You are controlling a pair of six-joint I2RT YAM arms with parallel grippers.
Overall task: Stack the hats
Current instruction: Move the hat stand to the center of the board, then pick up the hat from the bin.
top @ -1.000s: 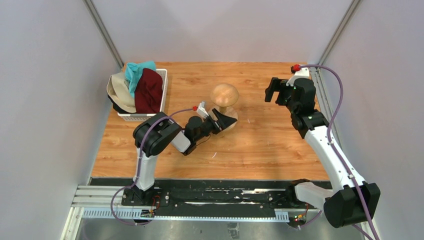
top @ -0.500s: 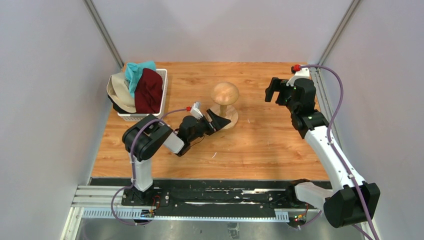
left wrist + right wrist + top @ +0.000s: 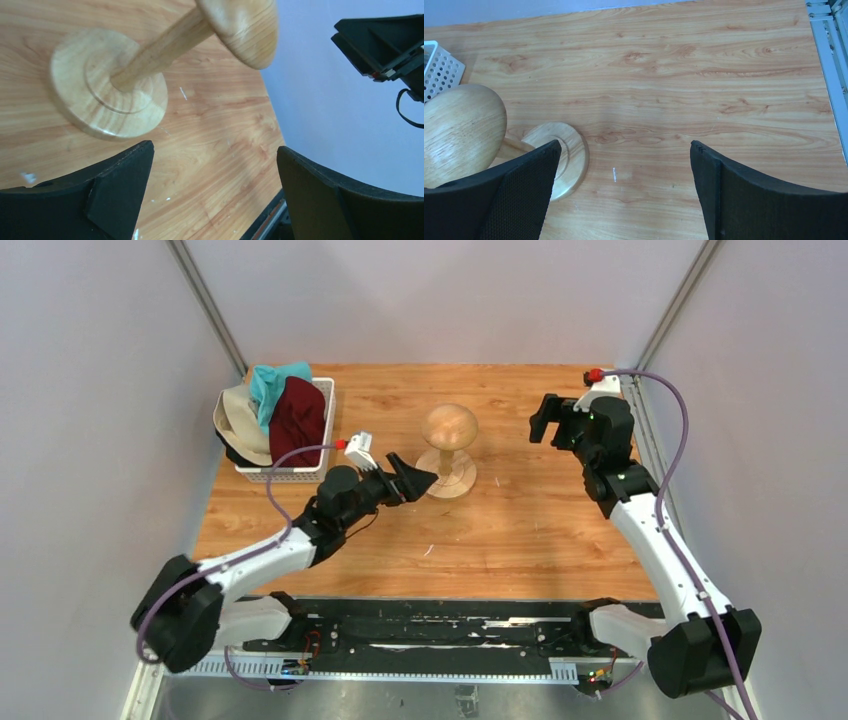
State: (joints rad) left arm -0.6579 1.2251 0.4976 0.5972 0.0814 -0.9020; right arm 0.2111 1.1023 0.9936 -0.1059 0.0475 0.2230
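Observation:
The hats lie heaped in a white basket at the table's far left: a beige hat, a teal hat and a maroon hat, with a bit of black fabric showing underneath. My left gripper is open and empty, well above the table just left of the wooden stand's base. My right gripper hangs open and empty to the right of the stand, holding nothing.
The wooden mushroom-shaped stand stands upright mid-table with no hat on it. Bare wood lies between it and the right arm. A metal rail runs along the table's right edge.
The left arm has lifted its gripper, its elbow swinging down to the left, and its gripper has slid left, away from the stand's base. The right arm has not moved.

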